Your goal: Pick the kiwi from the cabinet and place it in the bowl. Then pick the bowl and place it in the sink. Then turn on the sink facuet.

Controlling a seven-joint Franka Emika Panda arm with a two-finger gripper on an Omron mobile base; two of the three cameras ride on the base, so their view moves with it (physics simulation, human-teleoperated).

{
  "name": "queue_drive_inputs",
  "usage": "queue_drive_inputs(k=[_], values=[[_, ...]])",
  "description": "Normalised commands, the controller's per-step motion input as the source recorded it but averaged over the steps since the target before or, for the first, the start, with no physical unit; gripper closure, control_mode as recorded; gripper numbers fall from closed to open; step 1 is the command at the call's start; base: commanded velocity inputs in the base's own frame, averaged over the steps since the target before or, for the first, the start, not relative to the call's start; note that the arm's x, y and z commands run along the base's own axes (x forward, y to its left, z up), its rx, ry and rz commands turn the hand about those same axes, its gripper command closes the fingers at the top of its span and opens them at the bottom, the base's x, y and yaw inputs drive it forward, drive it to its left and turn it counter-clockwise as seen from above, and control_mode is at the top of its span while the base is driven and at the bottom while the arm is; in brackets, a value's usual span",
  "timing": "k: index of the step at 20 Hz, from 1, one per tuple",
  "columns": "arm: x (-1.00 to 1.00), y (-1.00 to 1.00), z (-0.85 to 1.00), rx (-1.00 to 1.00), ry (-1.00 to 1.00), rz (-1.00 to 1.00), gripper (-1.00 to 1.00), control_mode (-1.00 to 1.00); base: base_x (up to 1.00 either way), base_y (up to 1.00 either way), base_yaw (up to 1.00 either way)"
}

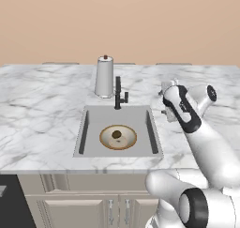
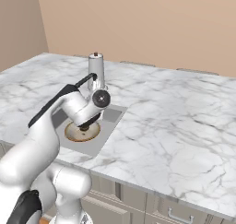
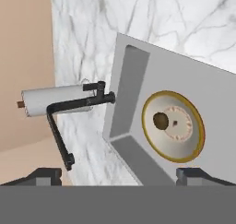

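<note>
With the small brown kiwi point(image 3: 161, 120) sitting in the tan-rimmed cream bowl point(image 1: 118, 137) inside the grey metal sink point(image 1: 92, 117), the empty gripper point(image 3: 119, 173) is spreading wide, facing the slim black faucet point(image 1: 119, 94), seemingly lining up for its lever

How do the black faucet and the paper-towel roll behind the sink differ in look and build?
The faucet is slim and black, with a small side lever; the paper-towel roll is a thick pale grey cylinder with a small dark-red tip on top. The faucet stands right at the back edge of the sink; the roll stands a little farther back on the marble, to its left in the left base view. Both stand upright on the counter behind the basin.
</note>
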Motion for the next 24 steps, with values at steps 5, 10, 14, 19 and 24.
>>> queue_drive_inputs(k=[5,10,14,19,24], values=[[-0.17,0.02,0.07,0.31,0.13,0.06,-1.00,-1.00,0.00,0.00,0.00],[0.00,0.55,-0.60,0.36,0.04,0.02,-1.00,-1.00,0.00,0.00,0.00],[0.31,0.17,0.03,0.61,0.03,-0.18,-1.00,-1.00,0.00,0.00,0.00],[0.51,0.07,0.04,0.47,0.08,-0.32,-1.00,-1.00,0.00,0.00,0.00],[0.74,0.00,-0.06,0.24,0.26,-0.23,-1.00,-1.00,0.00,0.00,0.00]])
